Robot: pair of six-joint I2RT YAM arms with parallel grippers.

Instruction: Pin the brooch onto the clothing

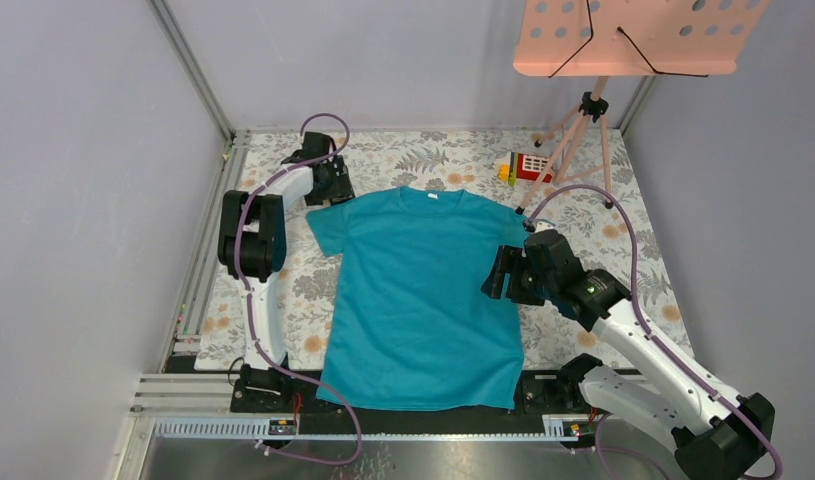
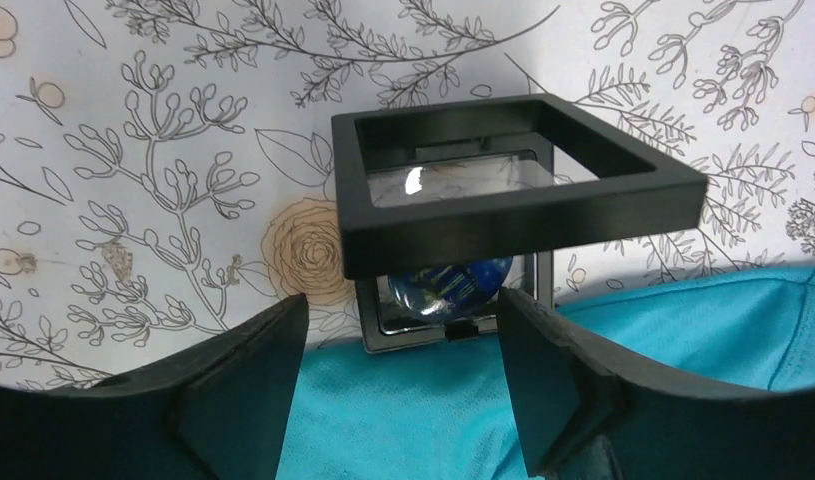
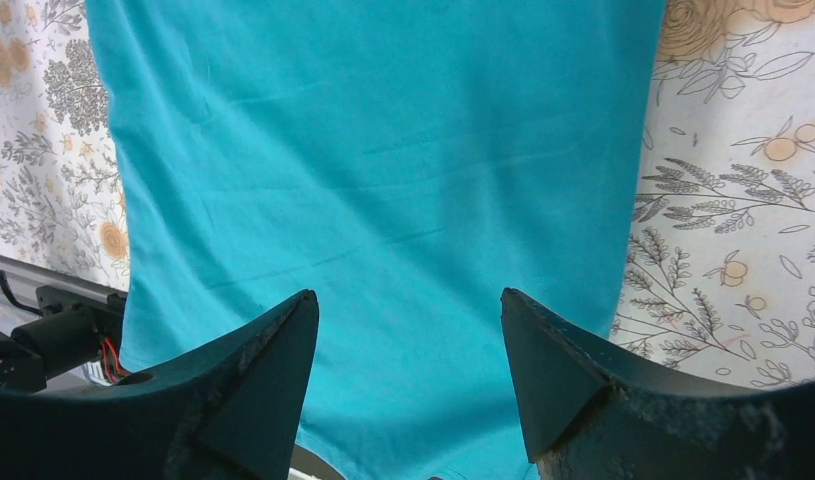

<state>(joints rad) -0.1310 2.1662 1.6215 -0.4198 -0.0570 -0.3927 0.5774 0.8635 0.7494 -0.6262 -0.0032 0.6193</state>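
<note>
**Inspector:** Position of the garment?

**Observer:** The teal T-shirt lies flat, front up, on the floral tablecloth. Its collar faces the far wall and the white neck label is showing. The hem reaches the near edge, between the two arm bases.

**Inspector:** And the brooch?

**Observer:** The brooch, a small dark-blue disc, is not on the shirt. It sits in the lower half of a black square display frame. The frame's upper half, with its clear film, is tilted up over the disc. The frame stands at the far left of the cloth, right at the edge of the sleeve on the left arm's side. I cannot tell whether its base rests on the fabric.

**Inspector:** Left gripper?

**Observer:** The left gripper points at the frame from over the sleeve. Its jaws stand apart with nothing between them. Neither finger touches the frame or the disc.

**Inspector:** Right gripper?

**Observer:** The right gripper hangs over the shirt's right side near the sleeve, facing across the body of the garment. Its jaws are likewise spread and empty, clear of the cloth.

**Inspector:** Other items?

**Observer:** A pink perforated music stand on a tripod stands at the far right corner. Small red and yellow toy pieces lie beside its legs, well apart from the shirt.
</note>
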